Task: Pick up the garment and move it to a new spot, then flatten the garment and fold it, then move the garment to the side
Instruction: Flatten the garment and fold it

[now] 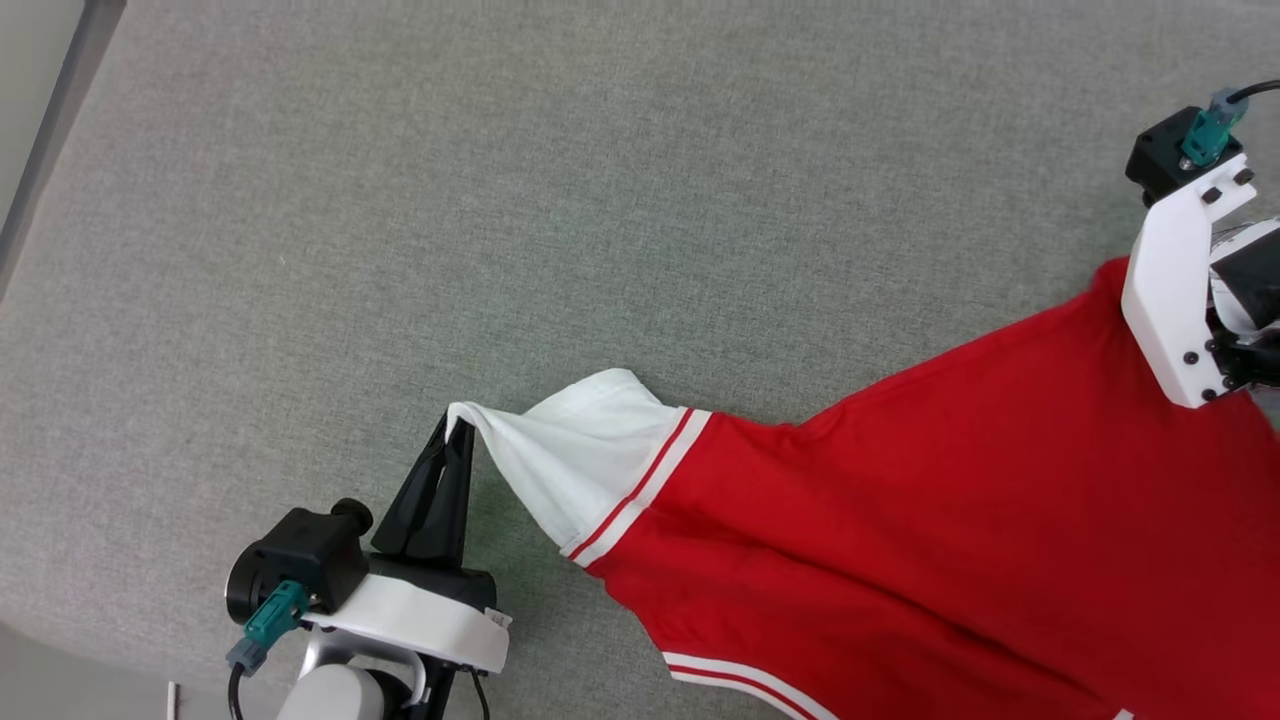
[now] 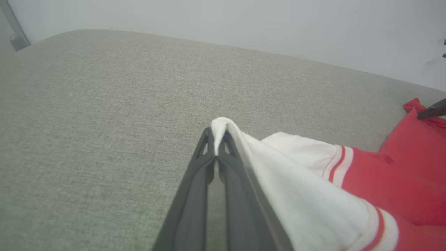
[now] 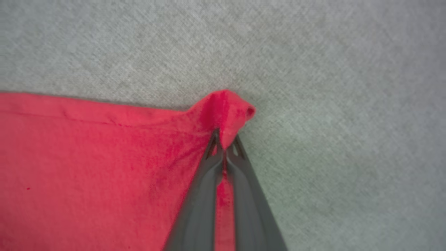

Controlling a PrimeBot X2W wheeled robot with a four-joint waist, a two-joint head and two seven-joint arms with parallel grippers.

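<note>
The red garment (image 1: 900, 500) lies spread over the near right part of the grey fabric surface (image 1: 500, 200); left fingers (image 2: 195, 188) clamp its white sleeve tip (image 1: 480, 418), right fingers (image 3: 205, 191) clamp a red corner (image 3: 226, 104)

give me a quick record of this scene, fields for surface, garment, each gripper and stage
surface: grey woven fabric
garment: red jersey T-shirt, rumpled, stretched between the two grippers
white sleeve: red-striped trim, pulled out to a point
left gripper: shut on the tip of the white sleeve
right gripper: shut on a red corner of the garment
stage: held at two points, not yet flat or folded
</note>
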